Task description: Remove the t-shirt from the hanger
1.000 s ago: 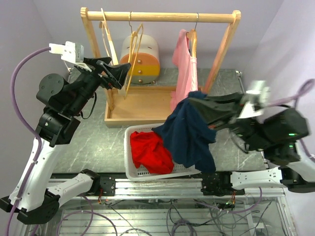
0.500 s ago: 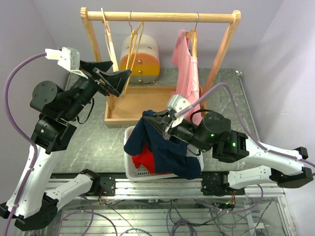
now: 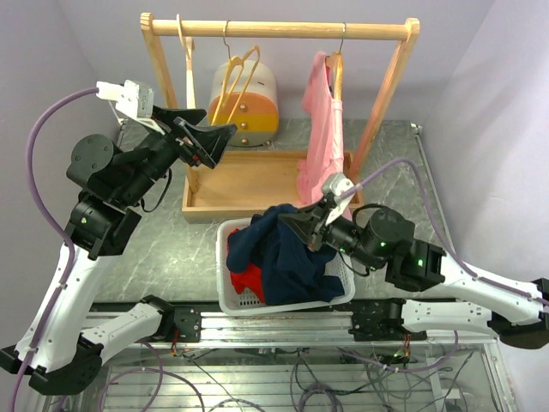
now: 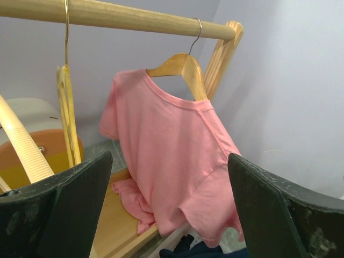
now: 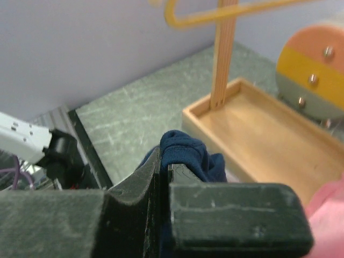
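A pink t-shirt [image 3: 322, 129] hangs on a wooden hanger [image 3: 336, 64] at the right end of the rack rail [image 3: 283, 30]. In the left wrist view the pink t-shirt [image 4: 172, 156] and its hanger [image 4: 180, 67] fill the middle. My left gripper [image 3: 214, 142] is open and empty, raised left of the rack and pointing at the shirt from a distance; in its own view the gripper [image 4: 169, 157] frames the shirt. My right gripper [image 3: 296, 225] is shut on a navy t-shirt [image 3: 287, 257], which drapes into the white basket [image 3: 225, 287]. The right wrist view shows the gripper [image 5: 164, 161] pinching navy cloth [image 5: 185, 150].
A red cloth [image 3: 244, 279] lies in the basket under the navy one. Empty wooden hangers [image 3: 233, 77] hang on the left of the rail. A round yellow-orange drawer box [image 3: 257, 94] stands behind the rack's wooden tray base [image 3: 249, 184].
My right arm has swung left and down, bringing the navy t-shirt from the air beside the basket into it. My left gripper has shifted slightly, staying open.
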Tool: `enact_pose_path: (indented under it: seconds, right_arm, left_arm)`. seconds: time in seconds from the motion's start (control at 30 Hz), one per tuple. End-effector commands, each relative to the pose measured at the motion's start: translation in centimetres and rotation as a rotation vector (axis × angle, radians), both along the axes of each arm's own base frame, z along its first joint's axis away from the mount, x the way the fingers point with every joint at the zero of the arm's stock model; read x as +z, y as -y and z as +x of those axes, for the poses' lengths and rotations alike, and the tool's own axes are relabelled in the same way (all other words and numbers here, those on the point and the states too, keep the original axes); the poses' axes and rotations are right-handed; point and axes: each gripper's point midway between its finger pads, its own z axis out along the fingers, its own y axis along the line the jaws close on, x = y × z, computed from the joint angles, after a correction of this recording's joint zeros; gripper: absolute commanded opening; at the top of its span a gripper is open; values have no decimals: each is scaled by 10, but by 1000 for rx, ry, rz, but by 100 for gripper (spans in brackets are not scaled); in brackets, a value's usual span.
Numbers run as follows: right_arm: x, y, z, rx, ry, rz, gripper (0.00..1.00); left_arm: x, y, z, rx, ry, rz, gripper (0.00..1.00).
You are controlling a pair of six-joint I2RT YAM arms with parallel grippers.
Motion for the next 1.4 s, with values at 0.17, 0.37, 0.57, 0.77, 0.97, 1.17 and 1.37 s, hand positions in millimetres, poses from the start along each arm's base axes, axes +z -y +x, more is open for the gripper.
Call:
enact_pose_path:
  seconds: [0.17,0.37,0.57,0.77,0.97,1.17,1.37]
  right_arm:
    - [-156,24,-15,-97,-426,-146,0]
    - [-227,19,-19,-143,-552,-268,0]
    - [-281,14,-19,-167,-619,-379,0]
    - [-345,22,-27,-210,-735,-520,0]
    - [-385,29,-40,-225,-826,-638,0]
    - [-351,30,-28,-273,-742,-662,1]
    - [-257,22,-7,-287,-580,-591,39]
  left_arm:
    - [-5,7,-4,-52,18,10,99]
    - [-15,17,2,-88,-12,29,99]
    - [-12,15,4,-70,-3,29,99]
    - [-4,9,10,-20,12,21,99]
    - [-4,12,19,-15,-1,25,99]
    - [1,11,25,7,25,32,99]
    - [21,8,28,32,74,-1,99]
